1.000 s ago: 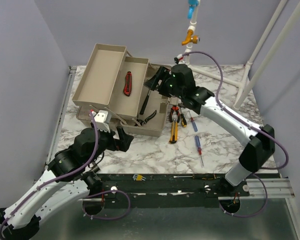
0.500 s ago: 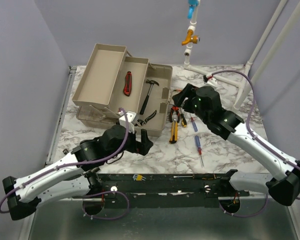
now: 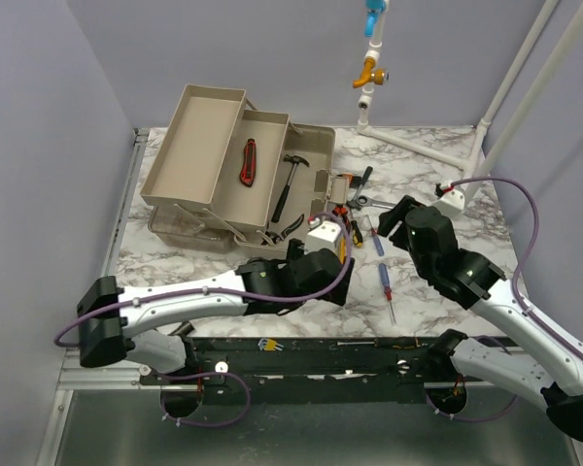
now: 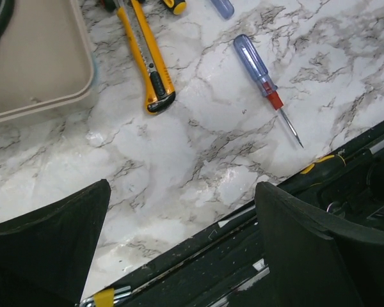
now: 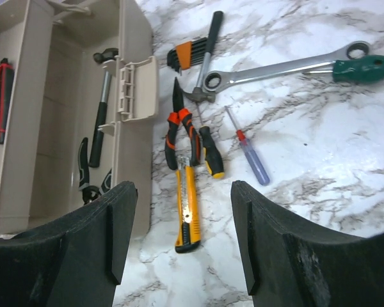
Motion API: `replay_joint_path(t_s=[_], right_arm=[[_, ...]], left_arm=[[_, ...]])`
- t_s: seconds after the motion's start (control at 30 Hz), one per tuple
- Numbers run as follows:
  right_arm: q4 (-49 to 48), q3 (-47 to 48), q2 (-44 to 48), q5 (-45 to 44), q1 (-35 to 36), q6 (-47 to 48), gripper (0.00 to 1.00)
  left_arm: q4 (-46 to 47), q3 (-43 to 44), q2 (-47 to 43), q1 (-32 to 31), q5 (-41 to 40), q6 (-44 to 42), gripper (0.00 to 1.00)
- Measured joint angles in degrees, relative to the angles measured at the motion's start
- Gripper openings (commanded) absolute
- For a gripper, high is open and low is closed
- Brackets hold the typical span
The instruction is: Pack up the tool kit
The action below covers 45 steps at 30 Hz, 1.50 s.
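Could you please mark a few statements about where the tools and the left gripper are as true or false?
1. The red knife lies in a tray of the toolbox. True.
2. The hammer lies on the marble table. False: it lies inside the toolbox.
3. The yellow utility knife lies on the table, outside the toolbox. True.
4. The left gripper is shut on the blue screwdriver. False: it is open and empty, and the screwdriver lies on the table.
5. The green-ended wrench is packed in the toolbox. False: it lies on the table.
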<state>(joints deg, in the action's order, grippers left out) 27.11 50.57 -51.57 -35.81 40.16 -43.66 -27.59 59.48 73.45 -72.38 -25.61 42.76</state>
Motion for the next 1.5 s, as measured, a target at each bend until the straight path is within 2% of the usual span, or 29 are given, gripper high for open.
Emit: replay_joint_path(t_s=[0.27,0.5,0.97,1.23,1.37,1.5], right_arm=[[3.4,-2.0,6.2,-4.0,0.0,-2.6,0.66],[5.1,-2.4,9.6,-6.2,0.0,-3.8,0.66],[10.2,-2.6,11.2,-12.2,0.0,-7.9,0.64],[10.3,-2.8,13.6,-13.9,0.0,-8.0,0.64],[10.4,-2.9,14.1,-14.1,0.0,-8.0,0.64],[10.4,-2.9,14.6,-14.2,0.0,-8.0,0.63]], left_arm=[[0.0,12.5,17.8,-1.4,-1.5,1.1,0.94],[-0.8,18.5,27.3,-1.0,-2.3,1.2,0.90],[0.5,21.1,38.2,6.9,1.0,0.3,0.90],[0.4,24.7,41.4,9.6,3.8,0.0,0.81],[0.0,25.3,42.3,10.6,4.9,0.1,0.73],[-1.0,25.3,43.0,11.2,5.7,0.2,0.68]])
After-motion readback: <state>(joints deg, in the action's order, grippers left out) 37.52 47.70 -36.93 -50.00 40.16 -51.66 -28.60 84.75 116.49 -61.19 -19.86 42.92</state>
